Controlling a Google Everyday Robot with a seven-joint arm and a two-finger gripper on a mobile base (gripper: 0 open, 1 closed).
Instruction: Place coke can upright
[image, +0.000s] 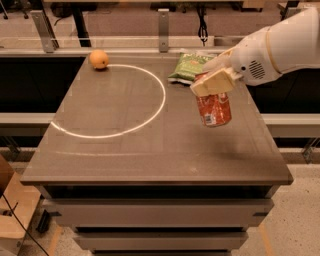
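Gripper (212, 91) over table (125, 150) right side, fingers (214, 81) clamping coke can (214, 110) top; can near-upright, label print unreadable.

Robot lab: grey table (100, 165) marked with a white ring (163, 100), metal rails (163, 25) behind, gripper (213, 83) holding coke can (214, 108) above it

A single camera looks from high in front of the tabletop (125, 150), facing down and across it toward the far rail (130, 44), near enough that the top fills the middle of the frame. The gripper (214, 84) sits upper right, clamped on the coke can (214, 107).
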